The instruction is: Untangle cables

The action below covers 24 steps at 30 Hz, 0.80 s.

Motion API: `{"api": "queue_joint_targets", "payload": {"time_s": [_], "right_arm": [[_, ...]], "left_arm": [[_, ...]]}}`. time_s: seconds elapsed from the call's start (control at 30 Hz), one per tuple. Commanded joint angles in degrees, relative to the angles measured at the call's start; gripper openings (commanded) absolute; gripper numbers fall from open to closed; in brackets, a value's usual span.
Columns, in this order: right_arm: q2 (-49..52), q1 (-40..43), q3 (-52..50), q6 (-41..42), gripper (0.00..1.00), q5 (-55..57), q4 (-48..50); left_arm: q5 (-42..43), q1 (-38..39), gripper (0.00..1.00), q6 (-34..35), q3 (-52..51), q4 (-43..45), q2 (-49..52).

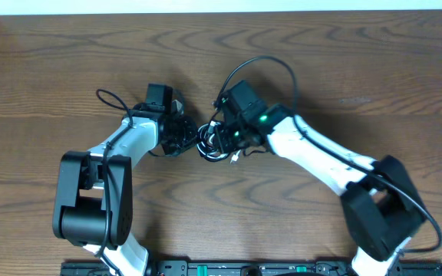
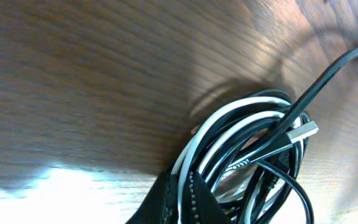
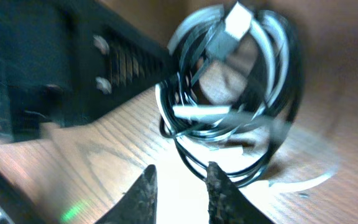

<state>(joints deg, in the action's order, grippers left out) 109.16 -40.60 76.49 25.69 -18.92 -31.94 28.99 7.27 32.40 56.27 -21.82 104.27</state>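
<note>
The left gripper (image 2: 188, 194) has its jaws pinched tight on the near edge of the cables (image 1: 212, 146), with strands of the white cord (image 2: 241, 106) and the black cord (image 2: 298, 190) running between its fingers. The right gripper (image 3: 180, 183) stands with a narrow gap, the coil's nearest black loop at its tips; whether they touch, I cannot tell. The bundle lies mid-table (image 1: 67, 69), between both grippers.
</note>
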Motion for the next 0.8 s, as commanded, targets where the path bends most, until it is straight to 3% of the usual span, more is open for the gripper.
{"api": "queue_joint_targets", "payload": {"time_s": [0.0,0.27,0.77], "right_arm": [[3.1,-1.2,-0.2,2.7,0.20,-0.3,-0.2],[7.6,0.0,-0.2,3.7,0.16,4.0,1.0],[7.6,5.5,0.0,3.3,0.22,3.0,11.1]], "left_arm": [[-1.4,-0.7,0.07,2.0,-0.9,-0.7,0.7],[-1.4,-0.7,0.08,-4.2,-0.9,-2.6,0.7],[-0.9,-0.7,0.07,-4.0,-0.9,-4.9,0.7]]}}
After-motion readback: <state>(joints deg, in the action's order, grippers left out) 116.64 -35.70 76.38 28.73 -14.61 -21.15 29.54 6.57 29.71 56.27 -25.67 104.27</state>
